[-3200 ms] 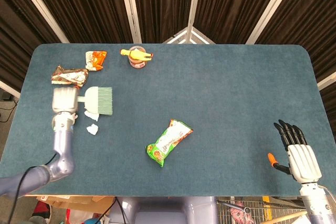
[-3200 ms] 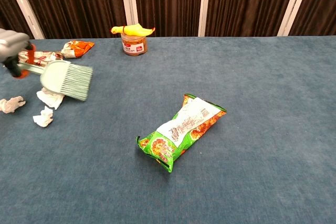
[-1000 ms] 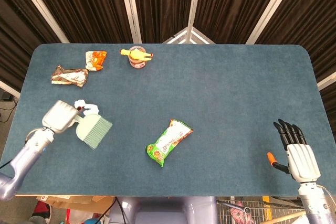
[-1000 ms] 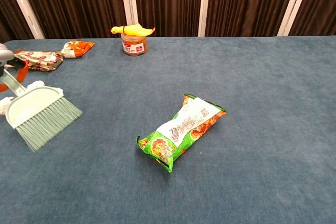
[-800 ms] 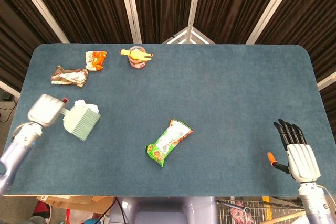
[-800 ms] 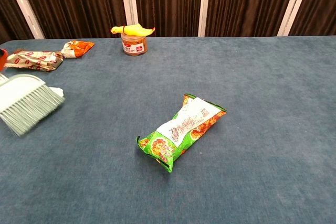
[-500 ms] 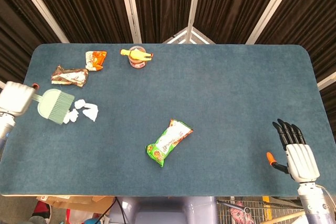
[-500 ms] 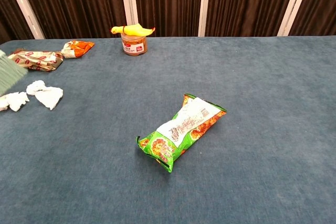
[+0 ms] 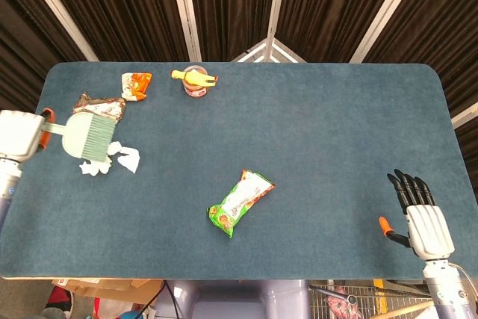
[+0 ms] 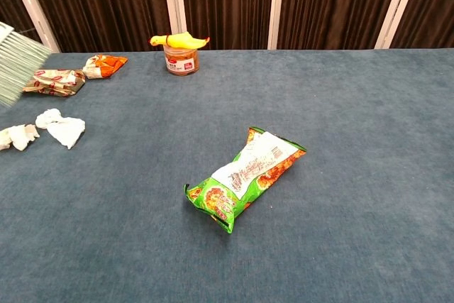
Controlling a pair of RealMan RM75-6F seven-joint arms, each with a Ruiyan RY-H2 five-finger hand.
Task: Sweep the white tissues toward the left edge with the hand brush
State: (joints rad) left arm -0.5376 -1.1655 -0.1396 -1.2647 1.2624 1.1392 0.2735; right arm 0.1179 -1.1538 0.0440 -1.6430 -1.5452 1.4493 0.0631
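Fingers of left hand (image 9: pixel 16 135) clenched round brush (image 9: pixel 87 137) handle; right hand (image 9: pixel 423 223) splayed, holding nothing.
Head view: tissues (image 9: pixel 113 160) just right of bristles, near left edge; chest view: brush (image 10: pixel 15 62) looks lifted; lower beyond tissues (image 10: pixel 50 128), drag leftward.

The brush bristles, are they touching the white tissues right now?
Apart. The chest view shows the brush raised well above the white tissues, with bare table between them.
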